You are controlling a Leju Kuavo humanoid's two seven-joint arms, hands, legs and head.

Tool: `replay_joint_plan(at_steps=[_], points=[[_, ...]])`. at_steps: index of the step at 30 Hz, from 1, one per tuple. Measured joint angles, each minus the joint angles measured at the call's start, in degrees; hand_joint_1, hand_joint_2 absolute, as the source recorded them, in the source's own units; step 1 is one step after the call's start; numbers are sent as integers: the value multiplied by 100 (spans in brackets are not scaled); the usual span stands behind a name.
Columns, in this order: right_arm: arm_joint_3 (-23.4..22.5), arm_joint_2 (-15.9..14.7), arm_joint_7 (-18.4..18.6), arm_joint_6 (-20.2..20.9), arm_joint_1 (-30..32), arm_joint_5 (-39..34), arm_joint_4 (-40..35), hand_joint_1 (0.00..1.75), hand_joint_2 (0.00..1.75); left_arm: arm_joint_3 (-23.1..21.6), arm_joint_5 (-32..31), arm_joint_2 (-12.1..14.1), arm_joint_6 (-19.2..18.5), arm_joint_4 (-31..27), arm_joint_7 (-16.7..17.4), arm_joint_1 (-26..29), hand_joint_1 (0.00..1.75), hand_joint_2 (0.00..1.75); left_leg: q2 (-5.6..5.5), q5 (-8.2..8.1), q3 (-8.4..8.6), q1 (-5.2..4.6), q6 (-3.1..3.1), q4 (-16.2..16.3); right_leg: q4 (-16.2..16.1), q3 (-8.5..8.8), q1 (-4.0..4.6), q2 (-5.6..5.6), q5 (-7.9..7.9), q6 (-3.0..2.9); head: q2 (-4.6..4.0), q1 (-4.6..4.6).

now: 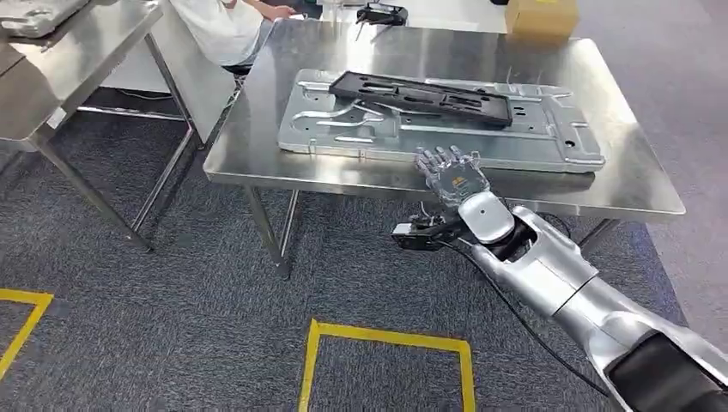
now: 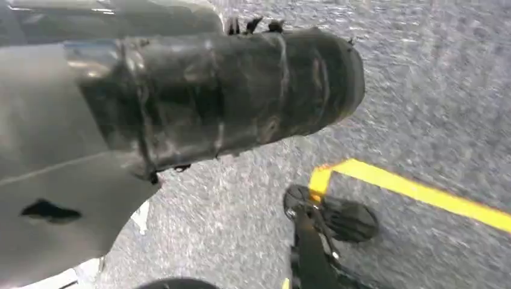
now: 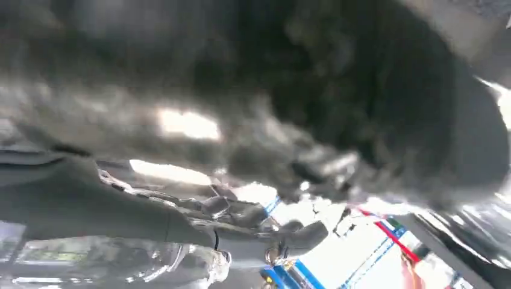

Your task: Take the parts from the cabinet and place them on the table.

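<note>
Parts: a flat silver metal panel (image 1: 446, 129) is lying on the steel table (image 1: 635, 184), and a black plastic-looking panel (image 1: 425, 96) is resting on top of it, slightly askew; both are already sitting on the table, not in any cabinet that is showing here.

Handling, silver part: it is looking stiff, thin and fairly heavy for its spread, with pressed ribs and cut-outs; the bare sheet is likely slippery and its edges may be sharp, so a hold at a long edge or through a cut-out is seeming safest.

Handling, black part: it is appearing lighter and rigid, loose on the metal beneath, so it is liable to slide if the lower panel is tilted.

Right hand: the right hand (image 1: 452, 174) is hovering at the table's near edge, just beside the silver part's near rim, fingers spread apart and holding nothing.

Left hand: the left hand (image 2: 223, 90) is showing as a dark wrapped bulk above grey carpet; whether its fingers are apart or closed I cannot tell.

Head view: it is giving the whole layout, including a cardboard box (image 1: 541, 17) at the table's far corner and a person (image 1: 227, 30) seated beyond.

Wrist views: the left one is looking down at carpet and yellow floor tape (image 2: 422, 191); the right one is too blurred to read.
</note>
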Motion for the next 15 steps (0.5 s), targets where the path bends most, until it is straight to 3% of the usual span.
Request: replay_joint_plan(at_steps=[1,2,3,4,5,7,8,9,10,11,13,14,15], points=[[-4,-35,6,22,-5,0,-28,0,0,0,0,0,0,0,9,0,0,0,2,69,-82,-2,56,3,381,-106,-18,3,-376,10,0,17],[-11,-85,20,33,-7,0,-35,0,0,0,2,0,0,0,28,2,0,0,2,157,-194,-11,67,7,928,-225,-16,4,-793,28,0,17],[-13,-118,17,37,-6,0,-41,0,0,2,4,0,-9,0,50,2,0,0,-1,236,-307,-19,68,11,1391,-292,-16,3,-1026,45,0,17],[-13,-131,17,41,-4,0,-52,0,0,2,9,0,-17,0,59,5,0,0,-5,301,-403,-28,61,23,1647,-296,-16,3,-1028,49,0,17],[-13,-135,15,39,-3,0,-55,0,0,2,11,0,-22,0,63,10,0,0,-5,347,-479,-33,59,36,1703,-241,-15,4,-903,43,0,17],[-13,-168,11,35,0,0,-105,0,0,2,31,0,-44,0,76,9,0,0,-3,475,-692,-50,34,80,1200,259,-7,3,-399,-12,0,13],[-13,-187,13,48,-6,2,-148,0,0,2,35,0,-57,0,83,2,0,0,-3,525,-752,-54,18,106,725,630,12,8,-357,-59,0,15],[-18,-218,18,74,-21,4,-185,0,0,2,46,-2,-68,0,92,2,0,0,-3,551,-789,-63,-2,115,270,989,44,7,-521,-105,0,15],[-30,-231,20,101,-38,4,-255,0,0,2,52,-2,-79,0,105,2,0,0,0,588,-818,-82,-34,125,-196,1233,62,2,-697,-129,0,4],[-50,-264,26,138,-68,2,-288,0,0,2,61,-2,-83,0,114,1,0,0,4,681,-844,-68,-67,97,-312,1243,75,1,-743,-123,0,6],[-63,-310,26,162,-79,2,-326,0,0,2,74,2,-83,0,140,7,0,0,3,828,-871,-47,-130,24,-337,1167,102,-2,-620,-154,0,7],[-63,-321,28,164,-49,0,-337,0,0,4,87,18,-83,11,144,32,0,0,-23,831,-907,-77,-164,22,-418,1106,23,-28,-521,-175,0,24],[-66,-325,20,173,-33,0,-343,0,0,4,87,2,-87,11,144,37,0,0,-27,629,-971,-42,-201,118,-426,1092,24,-35,-450,-191,0,19]])
